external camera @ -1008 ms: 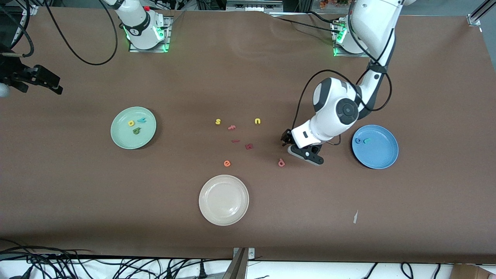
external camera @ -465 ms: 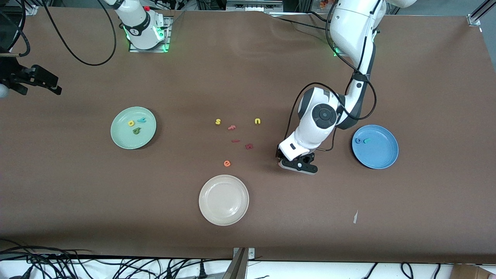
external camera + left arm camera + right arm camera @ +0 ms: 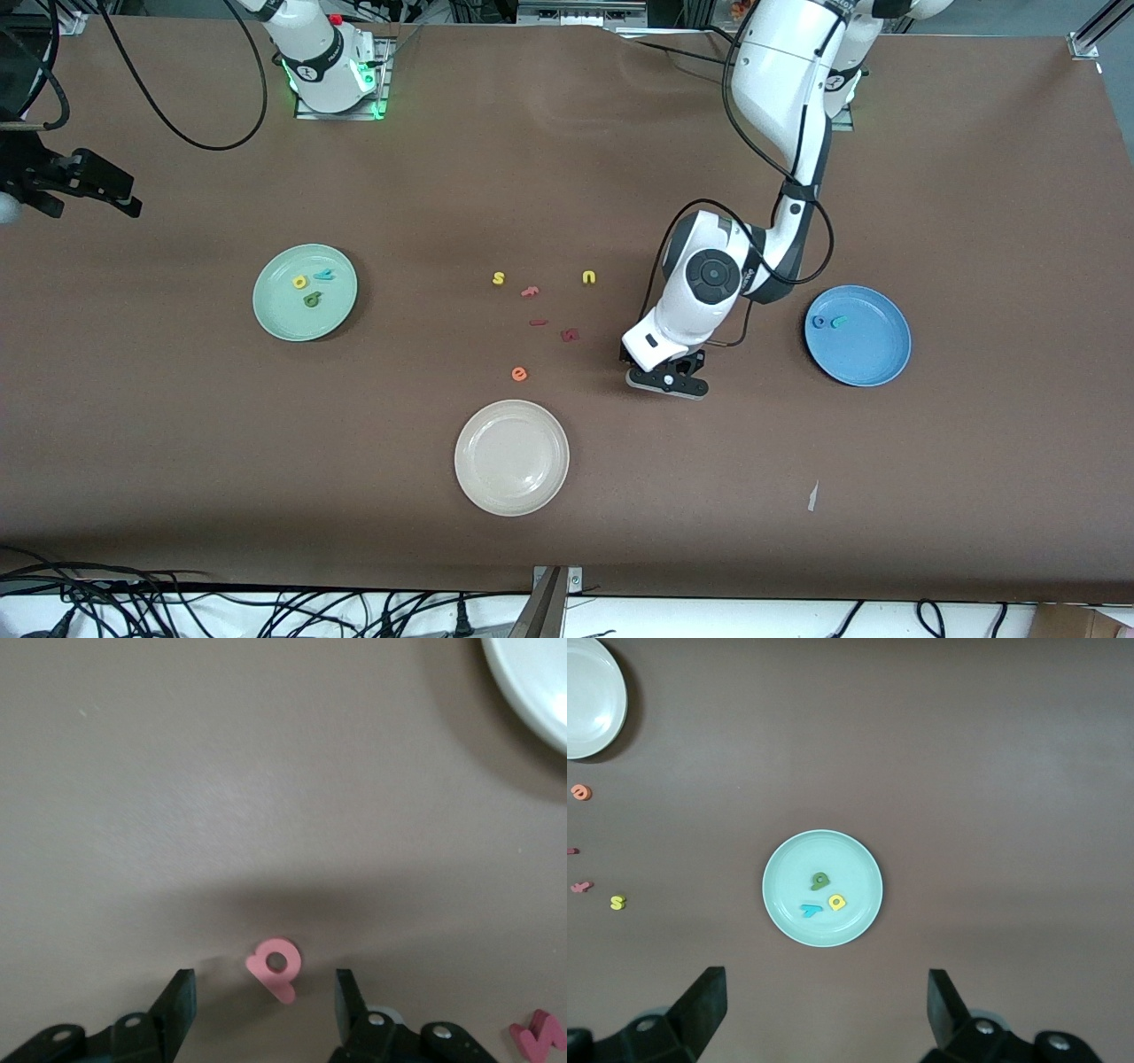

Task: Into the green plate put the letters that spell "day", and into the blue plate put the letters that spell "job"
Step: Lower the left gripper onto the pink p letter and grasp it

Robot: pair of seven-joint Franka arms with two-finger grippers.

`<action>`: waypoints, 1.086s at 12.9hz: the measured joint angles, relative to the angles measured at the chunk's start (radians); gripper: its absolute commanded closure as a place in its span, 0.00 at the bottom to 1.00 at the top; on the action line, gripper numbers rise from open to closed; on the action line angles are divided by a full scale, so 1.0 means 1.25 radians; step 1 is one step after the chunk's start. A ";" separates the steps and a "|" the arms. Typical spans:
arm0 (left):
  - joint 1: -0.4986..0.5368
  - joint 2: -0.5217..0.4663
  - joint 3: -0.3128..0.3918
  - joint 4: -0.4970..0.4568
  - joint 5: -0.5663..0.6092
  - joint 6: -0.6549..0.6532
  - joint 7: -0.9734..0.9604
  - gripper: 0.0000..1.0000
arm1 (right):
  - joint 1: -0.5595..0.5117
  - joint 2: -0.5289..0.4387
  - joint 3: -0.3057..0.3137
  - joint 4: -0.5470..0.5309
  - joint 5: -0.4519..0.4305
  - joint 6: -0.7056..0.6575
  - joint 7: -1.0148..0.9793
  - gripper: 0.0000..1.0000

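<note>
Pink "b" (image 3: 275,966) lies flat on the tabletop (image 3: 974,177), between the blue plate (image 3: 873,354) and the cream plate (image 3: 511,457). Left gripper (image 3: 264,1014) is low over it, jaws apart on either side, not touching. Blue plate holds the "o" (image 3: 819,322) and "j" (image 3: 838,321). Green plate (image 3: 283,319), toward the right arm's end, holds "d" (image 3: 312,300), "a" (image 3: 300,282), "y" (image 3: 324,275). Right gripper (image 3: 824,1010) waits high over the green plate, jaws wide, holding nothing.
</note>
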 measured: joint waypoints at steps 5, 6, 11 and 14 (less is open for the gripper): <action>-0.008 0.019 0.002 0.004 0.000 0.009 -0.006 0.28 | 0.000 0.000 0.000 0.000 0.000 0.000 0.000 0.00; -0.008 0.022 0.002 0.004 0.000 0.012 -0.007 0.28 | 0.000 0.000 0.000 0.001 0.000 0.000 0.000 0.00; -0.008 0.038 0.003 0.007 0.000 0.027 -0.007 0.33 | 0.000 0.001 0.000 0.001 0.000 0.000 0.000 0.00; -0.008 0.039 0.004 0.011 0.000 0.027 -0.007 0.52 | 0.000 0.002 0.001 0.001 0.000 0.000 -0.001 0.00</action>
